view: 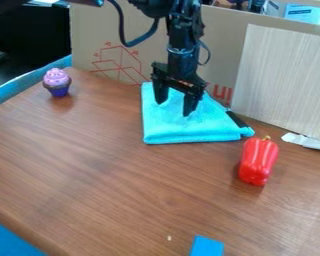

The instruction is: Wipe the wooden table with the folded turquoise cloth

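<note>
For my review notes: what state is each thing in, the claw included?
Claw: open, nothing held, over the cloth.
Turquoise cloth: folded, on the table.
Red pepper: whole, lying on its side.
Cupcake: upright, whole.

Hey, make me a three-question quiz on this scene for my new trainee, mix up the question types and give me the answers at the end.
1. Fill in the blank: as seen in the picture, the toy cupcake stands to the ____ of the folded turquoise cloth.

2. Multiple choice: what colour is the bell pepper lying on the wooden table?
A) Green
B) Yellow
C) Red

3. True or false: the gripper is at the cloth, with its two fingers apart.

Key: 1. left; 2. C; 3. true
</note>
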`<state>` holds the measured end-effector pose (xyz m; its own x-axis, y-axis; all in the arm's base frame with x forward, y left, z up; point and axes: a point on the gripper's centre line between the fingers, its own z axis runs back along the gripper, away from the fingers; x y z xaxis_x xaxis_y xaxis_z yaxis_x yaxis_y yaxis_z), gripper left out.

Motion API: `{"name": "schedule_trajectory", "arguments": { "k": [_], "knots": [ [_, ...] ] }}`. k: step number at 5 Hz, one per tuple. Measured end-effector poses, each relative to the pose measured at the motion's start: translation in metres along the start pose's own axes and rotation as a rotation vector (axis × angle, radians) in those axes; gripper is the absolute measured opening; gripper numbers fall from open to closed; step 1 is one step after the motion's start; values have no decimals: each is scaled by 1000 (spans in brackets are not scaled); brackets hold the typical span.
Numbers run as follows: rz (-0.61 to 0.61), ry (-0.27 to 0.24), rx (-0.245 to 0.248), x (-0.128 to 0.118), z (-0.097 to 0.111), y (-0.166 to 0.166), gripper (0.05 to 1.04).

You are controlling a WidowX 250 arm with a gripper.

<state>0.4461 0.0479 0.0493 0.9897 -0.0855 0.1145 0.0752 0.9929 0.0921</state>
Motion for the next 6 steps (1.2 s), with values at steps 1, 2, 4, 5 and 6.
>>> {"name": "schedule_trajectory", "arguments": {
  "k": [1,2,4,5,6],
  "knots": [
    [12,19,4,-1,-11,0,1001],
    [10,34,7,-16,-17,1,1001],
    [-65,63,-23,-83,-7,6,1001],
    [-119,65,-31,-113,1,7,1001],
    [-164,90,-35,-142,0,11,1001]
  ]
}}
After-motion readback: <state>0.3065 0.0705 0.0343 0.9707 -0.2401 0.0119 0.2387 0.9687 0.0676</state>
